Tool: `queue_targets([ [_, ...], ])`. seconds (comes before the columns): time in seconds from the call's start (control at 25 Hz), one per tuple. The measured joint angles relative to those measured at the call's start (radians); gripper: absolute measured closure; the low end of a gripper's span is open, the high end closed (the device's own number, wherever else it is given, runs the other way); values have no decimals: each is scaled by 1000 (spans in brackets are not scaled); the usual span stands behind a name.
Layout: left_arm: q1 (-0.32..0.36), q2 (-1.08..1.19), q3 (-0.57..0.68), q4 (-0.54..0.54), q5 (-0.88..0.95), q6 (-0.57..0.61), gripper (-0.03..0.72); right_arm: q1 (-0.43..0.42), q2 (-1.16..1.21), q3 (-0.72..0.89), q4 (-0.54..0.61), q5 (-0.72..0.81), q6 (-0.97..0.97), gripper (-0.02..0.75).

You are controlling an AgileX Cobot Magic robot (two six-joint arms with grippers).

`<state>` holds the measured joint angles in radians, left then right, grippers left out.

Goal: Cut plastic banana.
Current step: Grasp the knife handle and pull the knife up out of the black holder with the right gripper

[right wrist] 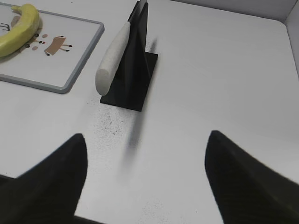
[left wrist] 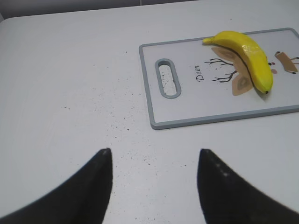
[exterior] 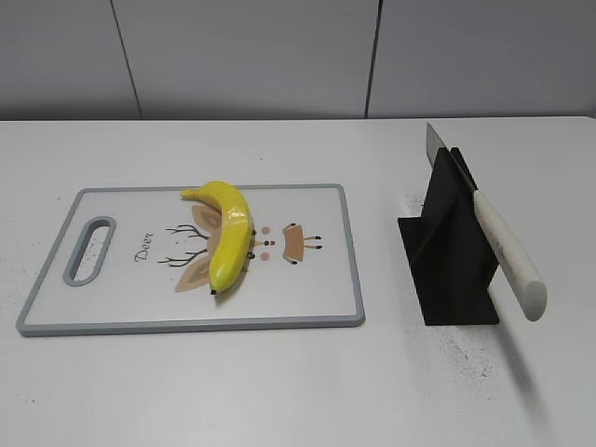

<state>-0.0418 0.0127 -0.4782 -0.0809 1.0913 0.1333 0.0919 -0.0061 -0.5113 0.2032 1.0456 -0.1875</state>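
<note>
The plastic banana (exterior: pixel 228 233) is bright yellow and whole, lying on a white cutting board (exterior: pixel 307 298) with a grey rim and a deer print. It also shows in the left wrist view (left wrist: pixel 245 58) and at the top left of the right wrist view (right wrist: pixel 18 28). A knife with a white handle (exterior: pixel 507 251) rests tilted in a black stand (exterior: pixel 447 251); its handle (right wrist: pixel 112 58) points toward my right gripper. My left gripper (left wrist: pixel 154 151) is open and empty over bare table, left of the board. My right gripper (right wrist: pixel 147 135) is open and empty, near the stand.
The cutting board has a handle slot (left wrist: pixel 167 78) at its left end. The white table (exterior: pixel 279 391) carries dark specks near the stand and in front of the board. A grey panelled wall (exterior: pixel 279 56) stands behind the table. Neither arm shows in the exterior view.
</note>
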Motion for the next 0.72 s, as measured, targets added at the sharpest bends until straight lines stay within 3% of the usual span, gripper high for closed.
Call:
queue_targets([
  [0.72, 0, 0, 0, 0, 0, 0, 135, 0, 0, 0, 0, 0, 0, 146],
])
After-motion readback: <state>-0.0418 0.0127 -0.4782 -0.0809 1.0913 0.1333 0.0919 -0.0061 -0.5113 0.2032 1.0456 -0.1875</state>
